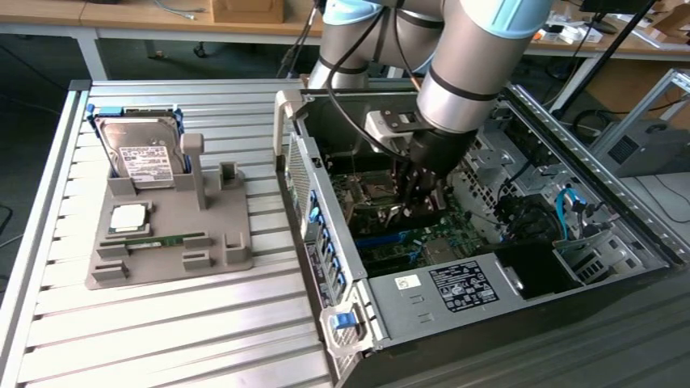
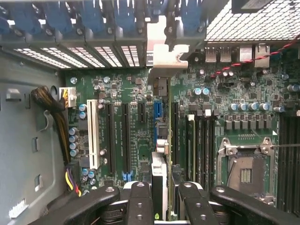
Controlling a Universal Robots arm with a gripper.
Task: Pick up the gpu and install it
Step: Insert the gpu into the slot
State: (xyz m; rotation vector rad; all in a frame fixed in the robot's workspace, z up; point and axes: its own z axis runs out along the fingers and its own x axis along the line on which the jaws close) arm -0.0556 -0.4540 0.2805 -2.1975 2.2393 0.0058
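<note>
gpu (image 2: pixel 161 140) stands edge-on between the gripper's (image 2: pixel 164 199) fingers (image 2: pixel 139 201), which are clamped on it, right above the green motherboard (image 2: pixel 136 140) inside the open computer case (image 1: pixel 431 303). going left to right in the exterior view: a grey holder tray (image 1: pixel 173 259) sits on the slatted table (image 1: pixel 161 339), with a silver hard drive (image 1: pixel 145 158) propped upright at its back and a small green ram stick (image 1: pixel 161 240) lying flat near its front; then the case, with the arm (image 1: pixel 474 56) reaching down into it.
</note>
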